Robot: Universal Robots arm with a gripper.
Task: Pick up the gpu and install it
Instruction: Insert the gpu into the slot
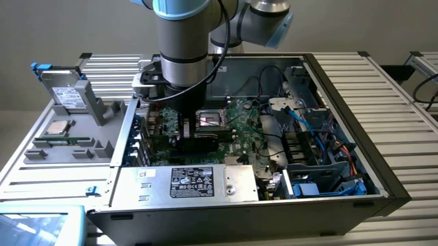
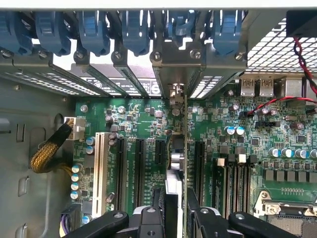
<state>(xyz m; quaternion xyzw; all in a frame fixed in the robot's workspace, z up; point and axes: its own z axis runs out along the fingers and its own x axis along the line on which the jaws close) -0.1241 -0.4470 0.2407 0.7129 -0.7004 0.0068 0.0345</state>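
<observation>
Nearest the wrist camera, the claw [image 2: 176, 218] stood with its two dark fingers [image 2: 153, 218] drawn in narrow on either side of a thin upright card, the gpu [image 2: 174, 191], and I judged it to be holding that card edge-on between them. The gpu hung directly beneath the claw, not off to a side, so the relation that mattered was straight down: card edge above board.

Its long axis ran away from the wrist, in line with the black expansion slots [image 2: 139, 171] on the green motherboard [image 2: 247, 148], and pointed toward the case's rear wall. The card sat between the short black slot [image 2: 159, 151] and the next long slot [image 2: 199, 166]; whether its lower edge touched a slot or hung just above could not be told.

Farther along, the card's silver bracket end [image 2: 174, 91] reached the row of rear bracket openings [image 2: 129, 82], under the blue retaining clips [image 2: 136, 29] at the far edge.

In the exterior view, the arm [image 1: 181, 46] came down into the open computer case [image 1: 383, 169], the claw [image 1: 183, 134] low over the motherboard, just beside the empty processor socket [image 1: 211, 120], on its exterior-view left. Near the front lay the silver power supply [image 1: 198, 182]. Well apart, on the exterior view's left outside the case, a grey parts tray [image 1: 75, 148] held a silver drive [image 1: 65, 92] standing upright.
</observation>
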